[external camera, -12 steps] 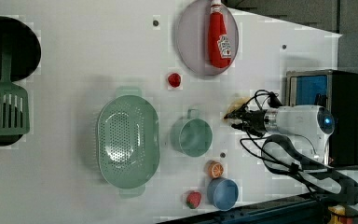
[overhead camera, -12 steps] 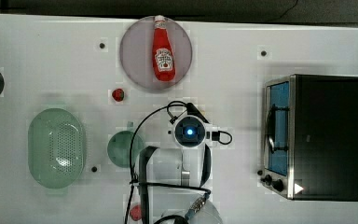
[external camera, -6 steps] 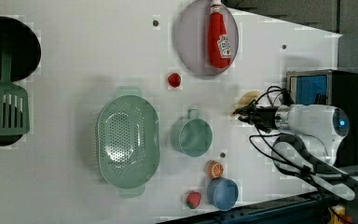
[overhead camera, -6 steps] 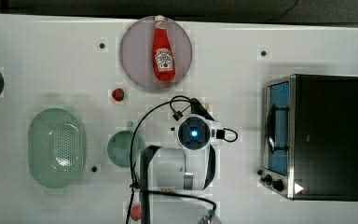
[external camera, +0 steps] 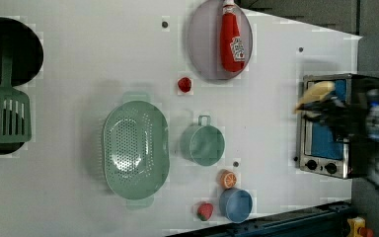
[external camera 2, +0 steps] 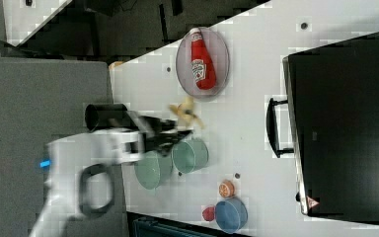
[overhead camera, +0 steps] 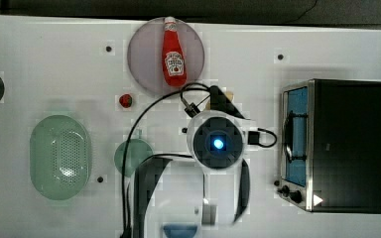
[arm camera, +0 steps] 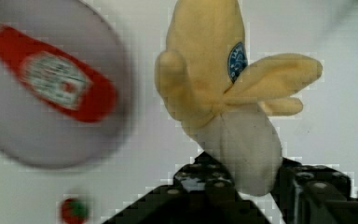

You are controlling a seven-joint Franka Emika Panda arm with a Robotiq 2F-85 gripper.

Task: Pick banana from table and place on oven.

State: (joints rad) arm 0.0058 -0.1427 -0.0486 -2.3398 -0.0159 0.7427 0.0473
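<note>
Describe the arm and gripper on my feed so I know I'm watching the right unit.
The arm has a white rounded shell with dark grey joint sections. Its wrist end shows as a dark round cap with a glowing blue light at its centre. Black cables loop out from the wrist and run back along the arm. The gripper is black, blocky, with small screw heads on its body.

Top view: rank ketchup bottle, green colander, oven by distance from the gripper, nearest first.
The gripper, holding the banana, sits mid-table.
1. Red ketchup bottle on the round grey plate, just up and to the top view's left.
2. Boxy black-topped toaster oven, to the top view's right.
3. Pale green perforated colander, far on the top view's left.
</note>
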